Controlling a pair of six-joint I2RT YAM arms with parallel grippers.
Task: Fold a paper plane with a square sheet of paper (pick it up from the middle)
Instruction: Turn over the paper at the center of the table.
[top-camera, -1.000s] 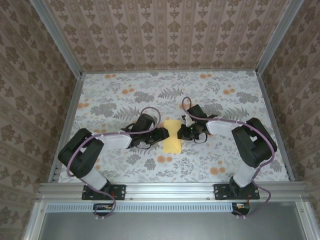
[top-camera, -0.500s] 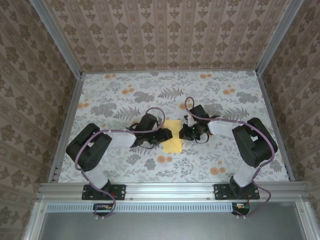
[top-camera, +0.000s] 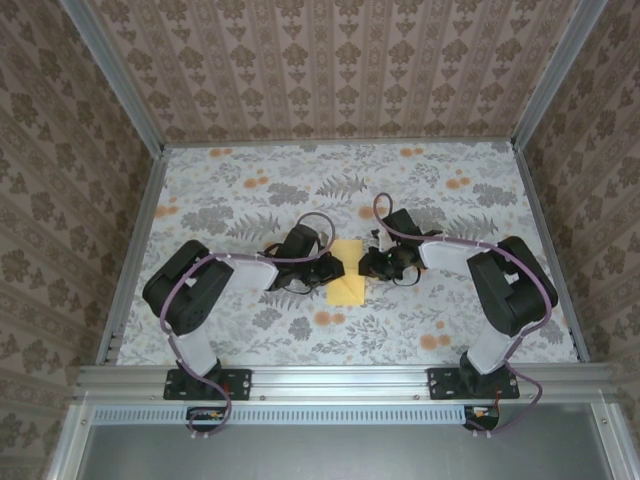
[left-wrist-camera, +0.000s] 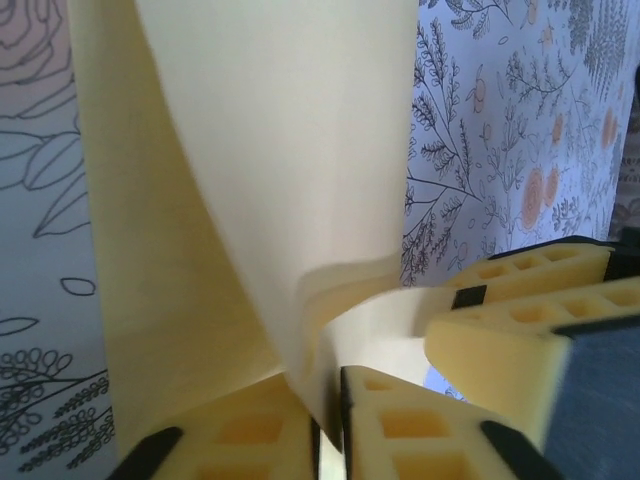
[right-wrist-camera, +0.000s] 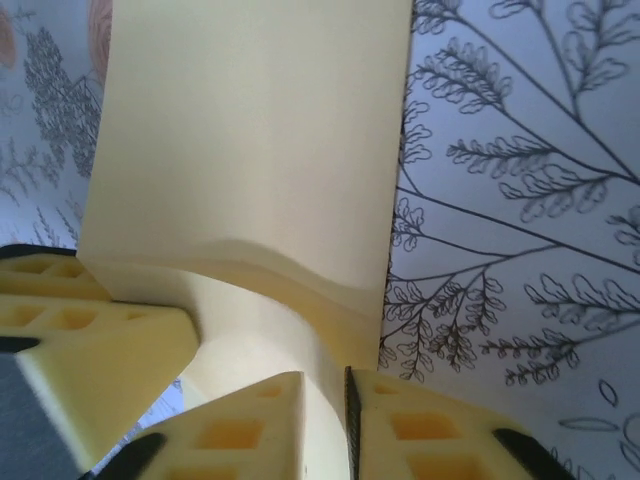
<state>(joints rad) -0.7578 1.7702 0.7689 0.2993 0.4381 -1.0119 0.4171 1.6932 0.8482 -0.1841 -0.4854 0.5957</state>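
One square sheet of paper (top-camera: 348, 287) sits mid-table (top-camera: 455, 215), right between the two grippers; the left gripper (top-camera: 334, 268) is clamped on its left edge, paper nipped between the yellow fingers (left-wrist-camera: 245, 432). The right gripper (top-camera: 366, 263) has its fingers parted around the opposite edge; both edges curl up off the flowered surface.

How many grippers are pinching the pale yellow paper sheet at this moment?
1. The left gripper pinches the thin pale yellow-orange sheet of paper from its left side; the right gripper is at its right side with its fingers parted.
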